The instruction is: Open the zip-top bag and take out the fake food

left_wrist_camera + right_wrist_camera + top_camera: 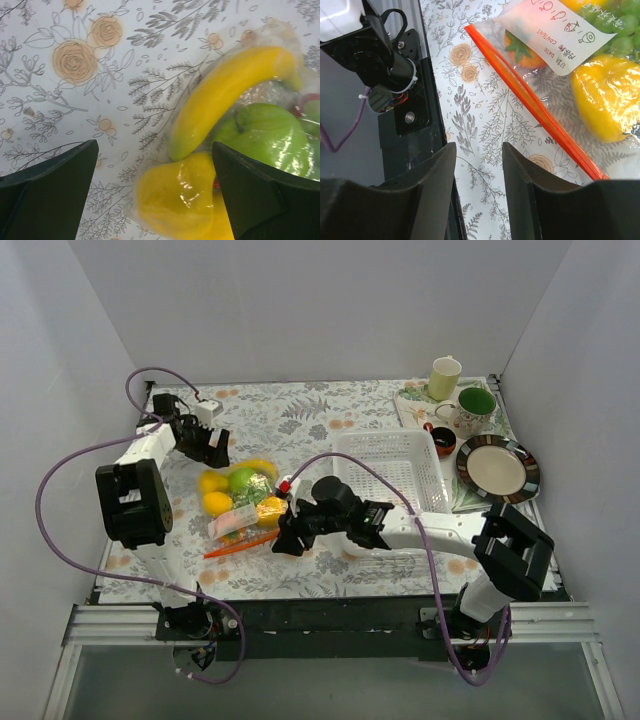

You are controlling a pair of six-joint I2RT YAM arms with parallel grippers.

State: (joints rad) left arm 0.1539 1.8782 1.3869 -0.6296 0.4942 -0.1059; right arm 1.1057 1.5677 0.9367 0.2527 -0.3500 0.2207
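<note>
The zip-top bag (240, 508) lies flat on the floral cloth at the left middle, with its red-orange zip strip (241, 543) along the near side. The fake food is inside it: a banana (230, 95), a green apple (267, 135), three yellow fruits (180, 200), green grapes (620, 30) and an orange-red tomato (522, 54). My left gripper (213, 446) is open over the bag's far end, its jaws either side of one yellow fruit. My right gripper (285, 537) is open and empty just near of the zip strip (535, 107), over bare cloth.
A white perforated basket (395, 475) stands right of the bag, behind my right arm. At the far right are a tray (412, 410) with a cream mug (445, 377), a green-lined cup (476, 405) and a dark-rimmed plate (498, 468). The table's black front rail (407, 115) is close to my right gripper.
</note>
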